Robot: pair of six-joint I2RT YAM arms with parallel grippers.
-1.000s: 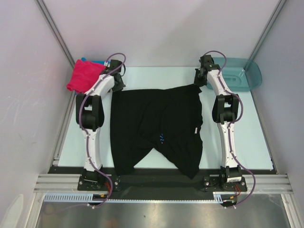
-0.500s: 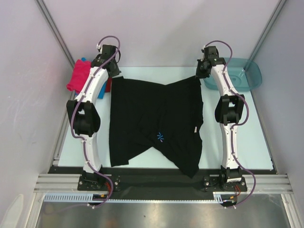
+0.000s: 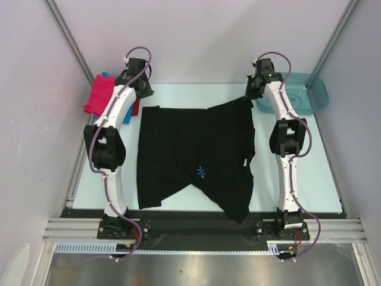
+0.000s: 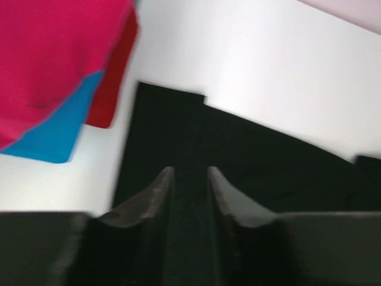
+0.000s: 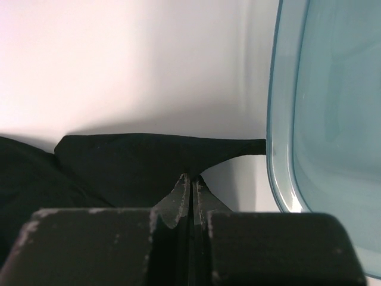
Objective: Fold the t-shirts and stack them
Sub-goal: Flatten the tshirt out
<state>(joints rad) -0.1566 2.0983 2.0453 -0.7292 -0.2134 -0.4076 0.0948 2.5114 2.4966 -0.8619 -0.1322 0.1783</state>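
While the black shirt (image 3: 196, 158) is lying spread on the table (image 3: 309, 161) from above, my left claw (image 3: 144, 90) is hovering at its far left corner. At that wrist, my fingers (image 4: 156, 192) are standing slightly apart, gripping nothing, near the pink shirt (image 4: 53, 59). At the other wrist, my right claw (image 5: 191, 179) is pinching the black shirt's edge beside the basin (image 5: 321, 119).

Black t-shirt (image 3: 190, 140), blue-white starburst print (image 3: 202, 172)
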